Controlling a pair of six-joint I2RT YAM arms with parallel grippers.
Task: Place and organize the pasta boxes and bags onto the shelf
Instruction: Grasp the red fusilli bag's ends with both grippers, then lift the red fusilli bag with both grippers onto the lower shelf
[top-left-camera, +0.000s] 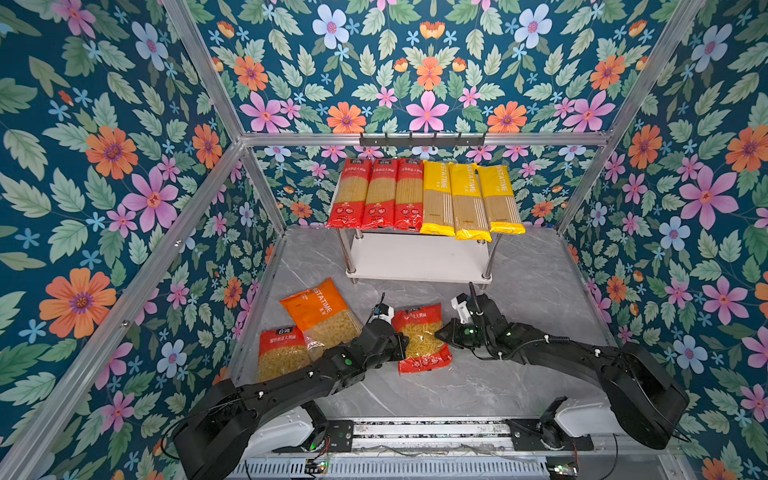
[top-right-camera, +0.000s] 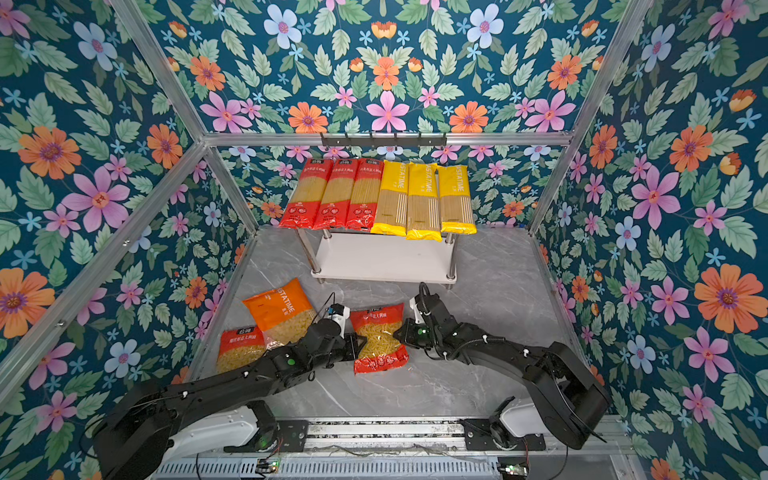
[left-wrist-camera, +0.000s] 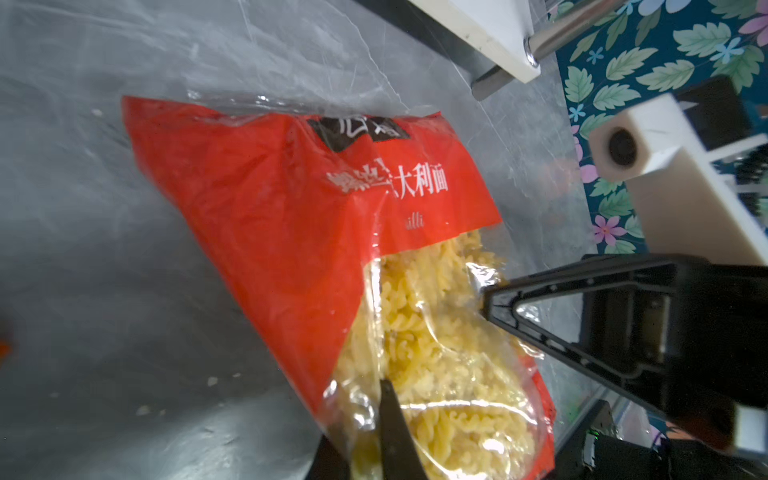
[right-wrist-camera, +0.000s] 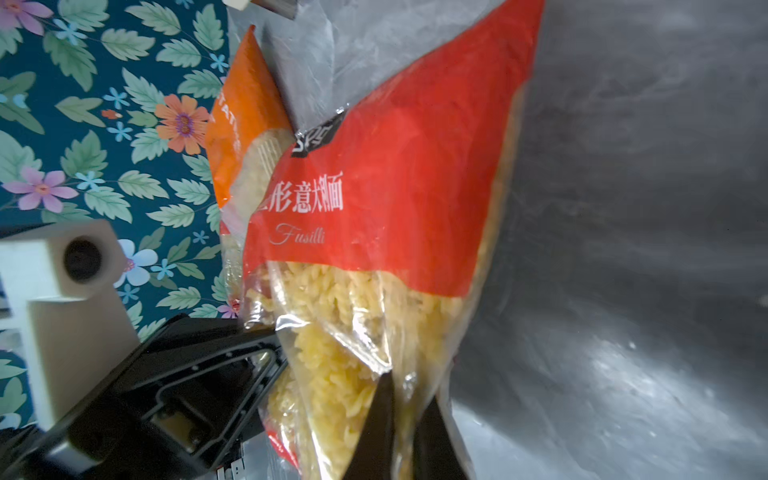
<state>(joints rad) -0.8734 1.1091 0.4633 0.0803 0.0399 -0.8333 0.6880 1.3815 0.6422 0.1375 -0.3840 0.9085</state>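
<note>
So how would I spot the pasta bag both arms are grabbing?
Find the white two-tier shelf with chrome legs, then the grey marble tabletop in front. Of three plastic bags there, it's the red bag of twisty fusilli, rightmost, pinched between the left gripper and right gripper; the orange bag and other red bag lie further left.

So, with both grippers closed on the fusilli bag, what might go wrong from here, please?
The left gripper and right gripper pinch opposite edges of the red fusilli bag; the thin film could slip or tear if they pull apart.
The loose bag may sag and catch the front edge of the lower board, under the overhanging yellow spaghetti packs.
The left arm passes over the orange bag and might drag it.
</note>
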